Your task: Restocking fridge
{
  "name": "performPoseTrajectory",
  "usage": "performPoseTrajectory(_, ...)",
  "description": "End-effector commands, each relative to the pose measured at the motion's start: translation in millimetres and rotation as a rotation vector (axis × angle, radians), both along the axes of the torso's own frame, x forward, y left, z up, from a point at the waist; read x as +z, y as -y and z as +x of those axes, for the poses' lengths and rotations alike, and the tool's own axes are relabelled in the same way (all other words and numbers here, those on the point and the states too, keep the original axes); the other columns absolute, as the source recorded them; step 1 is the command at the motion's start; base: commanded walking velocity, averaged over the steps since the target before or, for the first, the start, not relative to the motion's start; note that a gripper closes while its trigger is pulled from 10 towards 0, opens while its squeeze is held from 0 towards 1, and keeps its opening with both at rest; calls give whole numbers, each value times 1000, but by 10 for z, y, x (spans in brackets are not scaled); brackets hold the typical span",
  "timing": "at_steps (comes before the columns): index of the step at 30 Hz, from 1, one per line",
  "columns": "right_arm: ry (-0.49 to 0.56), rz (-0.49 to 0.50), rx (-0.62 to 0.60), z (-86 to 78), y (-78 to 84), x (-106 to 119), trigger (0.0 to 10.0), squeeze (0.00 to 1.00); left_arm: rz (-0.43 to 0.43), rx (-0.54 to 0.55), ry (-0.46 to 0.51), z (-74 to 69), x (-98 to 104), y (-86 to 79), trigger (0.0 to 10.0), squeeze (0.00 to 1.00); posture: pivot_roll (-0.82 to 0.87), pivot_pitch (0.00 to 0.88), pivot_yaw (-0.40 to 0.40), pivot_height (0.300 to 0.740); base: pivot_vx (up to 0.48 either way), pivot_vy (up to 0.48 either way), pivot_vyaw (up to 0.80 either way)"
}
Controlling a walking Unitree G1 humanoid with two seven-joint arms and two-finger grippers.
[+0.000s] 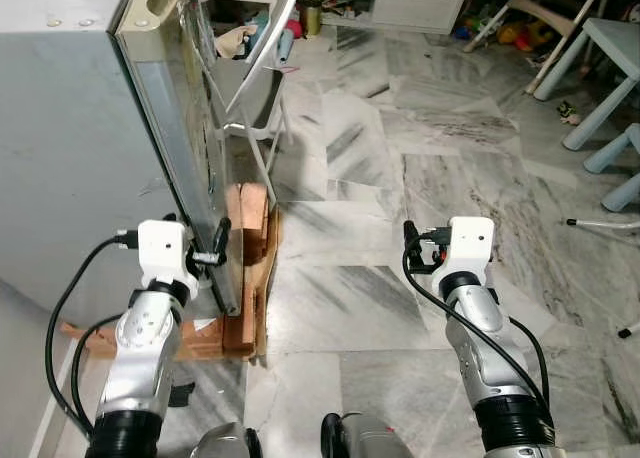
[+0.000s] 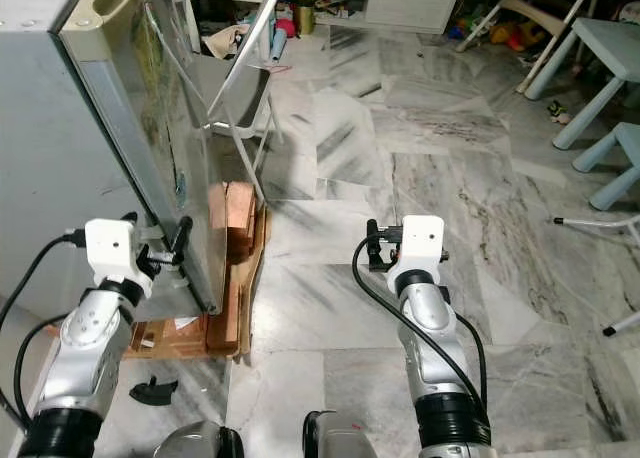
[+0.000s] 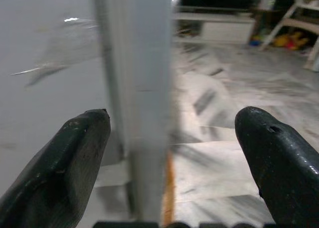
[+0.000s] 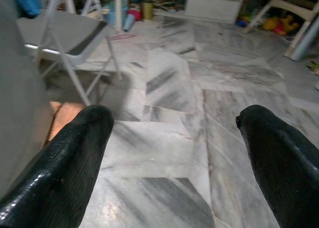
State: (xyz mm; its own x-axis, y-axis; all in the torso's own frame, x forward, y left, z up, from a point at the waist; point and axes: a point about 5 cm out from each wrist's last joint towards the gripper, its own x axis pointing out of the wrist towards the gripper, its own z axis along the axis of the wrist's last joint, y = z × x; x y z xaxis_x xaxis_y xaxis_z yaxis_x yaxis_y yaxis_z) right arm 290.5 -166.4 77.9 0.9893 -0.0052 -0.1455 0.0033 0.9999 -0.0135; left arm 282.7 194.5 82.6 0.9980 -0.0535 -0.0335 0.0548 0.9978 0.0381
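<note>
A lived-in home is showing here: marble floor [image 1: 400, 178], grey fridge [image 1: 90, 128], folding chair [image 1: 262, 68], scattered toys [image 1: 520, 33], pale blue children's table [image 1: 610, 63]

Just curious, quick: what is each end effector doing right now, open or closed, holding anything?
Left end effector: open, fingers either side of the fridge door edge.
Right end effector: open, holding nothing.

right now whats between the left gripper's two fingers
The fridge door's edge stands between the open left gripper's fingers in the left wrist view, not yet clamped.
</note>
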Motion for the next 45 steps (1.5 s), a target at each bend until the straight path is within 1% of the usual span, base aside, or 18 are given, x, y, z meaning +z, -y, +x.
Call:
performPoseTrajectory(1, 8, -13, -13, 8, 48, 27, 10000, 0, -7, 23, -10, 24, -13, -57, 10000, 0, -5, 93, -83, 740, 0, 0, 0)
performPoseTrajectory(4, 8, -17, -17, 6, 67, 28, 10000, 0, -10, 30, -9, 73, 10, -79, 10000, 0, -7, 94, -83, 740, 0, 0, 0)
performPoseTrajectory(6, 3, -24, -15, -14, 73, 21, 10000, 0, -22, 14, -7, 160, 37, -90, 10000, 0, -11, 100, -87, 740, 0, 0, 0)
performPoseTrajectory(7, 3, -24, -15, -14, 73, 21, 10000, 0, -22, 14, -7, 160, 37, -90, 10000, 0, -11, 100, -87, 740, 0, 0, 0)
performPoseTrajectory(10, -14, -36, -12, -32, 98, -7, 10000, 0, -36, -8, -9, 230, 55, -49, 10000, 0, -11, 102, -88, 740, 0, 0, 0)
performPoseTrajectory(15, -26, -52, -16, -42, 129, -24, 10000, 0, -42, -32, -6, 273, 70, -4, 10000, 0, -15, 107, -90, 740, 0, 0, 0)
performPoseTrajectory(16, -28, -57, -19, -42, 144, -25, 10000, 0, -53, -53, -6, 298, 79, 45, 10000, 0, -20, 108, -89, 740, 0, 0, 0)
performPoseTrajectory(19, -29, -57, -21, -43, 148, -26, 10000, 0, -61, -86, -14, 310, 70, 111, 10000, 0, -20, 108, -89, 740, 0, 0, 0)
performPoseTrajectory(25, -39, -59, -21, -58, 139, -46, 10000, 0, -55, -110, -21, 315, 36, 160, 10000, 0, -20, 110, -85, 740, 0, 0, 0)
performPoseTrajectory(26, -42, -61, -19, -58, 137, -50, 10000, 0, -55, -115, -19, 345, 43, 179, 10000, 0, -19, 111, -86, 740, 0, 0, 0)
performPoseTrajectory(31, -46, -69, -17, -48, 146, -53, 10000, 0, -50, -120, -3, 453, 105, 238, 10000, 0, -22, 109, -89, 740, 0, 0, 0)
performPoseTrajectory(34, -42, -74, -20, -52, 157, -44, 10000, 0, -30, -83, 8, 562, 161, 277, 10000, 0, -28, 107, -87, 740, 0, 0, 0)
performPoseTrajectory(37, -42, -76, -21, -66, 169, -43, 10000, 0, -22, -63, 11, 594, 178, 273, 10000, 0, -31, 106, -83, 740, 0, 0, 0)
performPoseTrajectory(39, -47, -95, -21, -115, 220, -56, 10000, 0, 4, -19, 14, 644, 203, 238, 10000, 0, -31, 106, -83, 740, 0, 0, 0)
performPoseTrajectory(41, -57, -100, -21, -165, 278, -79, 10000, 0, -27, -23, 14, 668, 226, 251, 10000, 0, -26, 106, -81, 740, 0, 0, 0)
performPoseTrajectory(43, -80, -117, -21, -247, 383, -126, 10000, 0, -24, -53, 34, 704, 288, 311, 10000, 0, -23, 106, -83, 740, 0, 0, 0)
performPoseTrajectory(44, -80, -117, -21, -247, 383, -126, 10000, 0, -24, -53, 34, 704, 288, 311, 10000, 0, -23, 106, -83, 740, 0, 0, 0)
performPoseTrajectory(45, -118, -146, -18, -356, 516, -199, 10000, 0, -22, -98, 65, 761, 389, 434, 10000, 0, -16, 104, -87, 740, 0, 0, 0)
